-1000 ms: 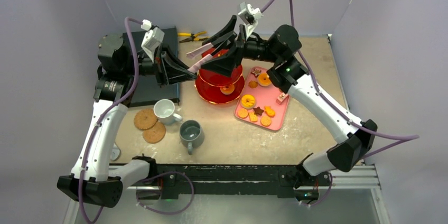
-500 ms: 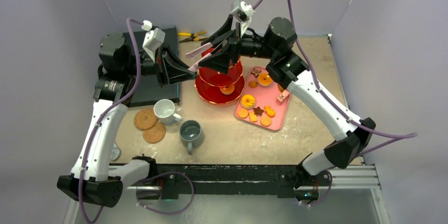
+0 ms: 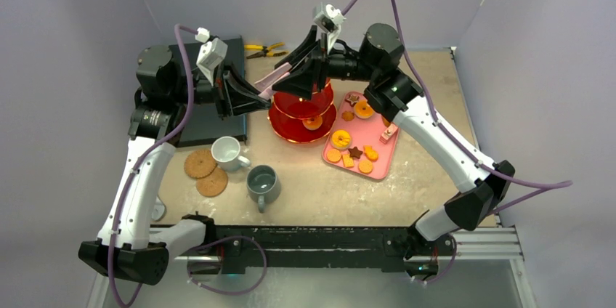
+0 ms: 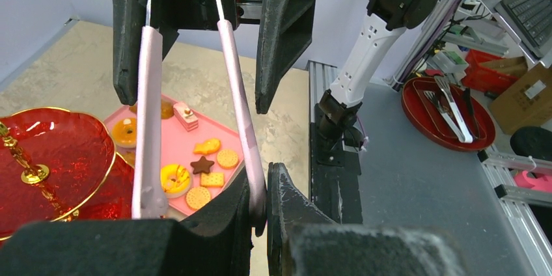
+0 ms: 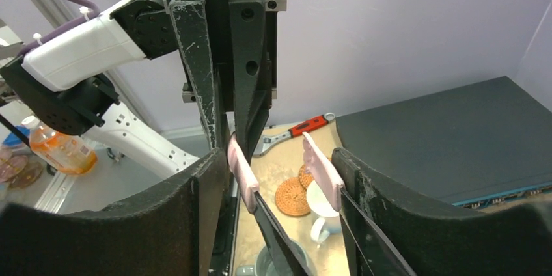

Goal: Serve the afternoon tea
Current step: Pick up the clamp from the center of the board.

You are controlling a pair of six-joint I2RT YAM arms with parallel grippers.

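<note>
Pink-tipped tongs point(image 3: 272, 75) hang in the air over the red three-tier stand point(image 3: 290, 130). My left gripper point(image 3: 263, 97) is shut on the end of one pink arm point(image 4: 255, 185); the other arm point(image 4: 147, 133) is free. My right gripper point(image 3: 282, 80) is open and straddles both arms from the opposite end. One finger point(image 5: 364, 211) lies against an arm and a gap shows at the other point(image 5: 195, 211). Biscuits and pastries point(image 3: 341, 138) lie on a pink tray point(image 3: 381, 150). The white mug point(image 3: 227, 152), grey mug point(image 3: 262, 183) and cork coasters point(image 3: 200, 164) sit front left.
A dark slab point(image 3: 214, 126) lies at the back left under my left arm. Yellow-handled pliers point(image 3: 263, 49) sit at the far edge. A red-handled wrench point(image 5: 306, 126) shows in the right wrist view. Walls close in on three sides.
My right gripper has slid a little left along the tongs, and its jaws have narrowed around them. The left arm has held still with its grip.
</note>
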